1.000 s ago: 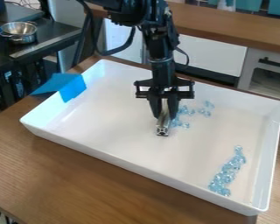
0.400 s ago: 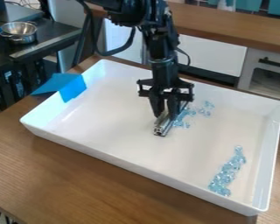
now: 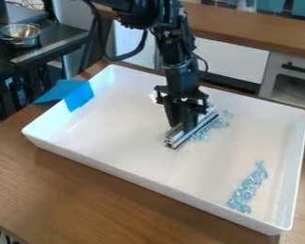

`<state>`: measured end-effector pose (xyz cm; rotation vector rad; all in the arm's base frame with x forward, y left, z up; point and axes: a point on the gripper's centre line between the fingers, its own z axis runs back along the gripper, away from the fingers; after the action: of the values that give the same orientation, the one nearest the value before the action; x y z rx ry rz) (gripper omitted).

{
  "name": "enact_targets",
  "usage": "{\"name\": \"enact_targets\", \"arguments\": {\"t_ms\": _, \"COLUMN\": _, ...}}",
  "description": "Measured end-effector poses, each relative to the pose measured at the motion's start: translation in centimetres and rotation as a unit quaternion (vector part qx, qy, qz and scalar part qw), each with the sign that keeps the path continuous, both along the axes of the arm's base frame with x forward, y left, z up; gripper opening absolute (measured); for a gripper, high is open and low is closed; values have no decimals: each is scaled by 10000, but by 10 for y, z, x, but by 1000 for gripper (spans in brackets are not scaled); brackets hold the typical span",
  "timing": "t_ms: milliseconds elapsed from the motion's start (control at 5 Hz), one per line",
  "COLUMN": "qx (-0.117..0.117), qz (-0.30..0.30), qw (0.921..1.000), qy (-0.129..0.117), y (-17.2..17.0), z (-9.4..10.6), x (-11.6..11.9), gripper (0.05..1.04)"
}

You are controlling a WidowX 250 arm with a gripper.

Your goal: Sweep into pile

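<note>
Overhead, my black robot arm (image 3: 177,57) comes down from the top edge, its hand (image 3: 184,127) pointing into a large, shallow white tray (image 3: 123,143) on a brown wooden tabletop (image 3: 85,188). The hand is closed around a silver metal bar (image 3: 175,137), which lies slantwise low in the tray, its near end toward the lower left and its far end toward the upper right. Just beside the bar, along its right side, I see one loose group of clear, pale blue beads (image 3: 220,122); I can't tell whether they touch it. Well apart from these, near the tray's lower right corner, a second group of blue beads (image 3: 245,189) forms a long, narrow strip. Blue material (image 3: 79,97) hangs over the tray's left wall. Behind, at the upper left, a shiny metal bowl (image 3: 20,32) rests on a dark surface (image 3: 58,39).
</note>
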<state>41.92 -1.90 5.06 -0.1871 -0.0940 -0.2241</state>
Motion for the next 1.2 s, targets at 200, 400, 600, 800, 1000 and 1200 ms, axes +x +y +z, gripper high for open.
{"name": "enact_targets", "arguments": {"t_ms": 200, "qx": -35, "qz": -454, "qw": 9988, "qy": 201, "y": -23, "z": 0, "x": 16, "gripper": 340}}
{"name": "enact_targets", "arguments": {"t_ms": 400, "qx": -229, "qz": -1058, "qw": 9938, "qy": 245, "y": -31, "z": 1, "x": 19, "gripper": 340}}
{"name": "enact_targets", "arguments": {"t_ms": 600, "qx": 50, "qz": -1256, "qw": 9918, "qy": 234, "y": -31, "z": -1, "x": 14, "gripper": 340}}
{"name": "enact_targets", "arguments": {"t_ms": 800, "qx": 169, "qz": -1585, "qw": 9865, "qy": 367, "y": -51, "z": 0, "x": -12, "gripper": 340}}
{"name": "enact_targets", "arguments": {"t_ms": 1000, "qx": 127, "qz": -1864, "qw": 9814, "qy": 438, "y": -82, "z": 0, "x": -43, "gripper": 340}}
{"name": "enact_targets", "arguments": {"t_ms": 1200, "qx": -44, "qz": -2329, "qw": 9705, "qy": 624, "y": -126, "z": -1, "x": -78, "gripper": 340}}
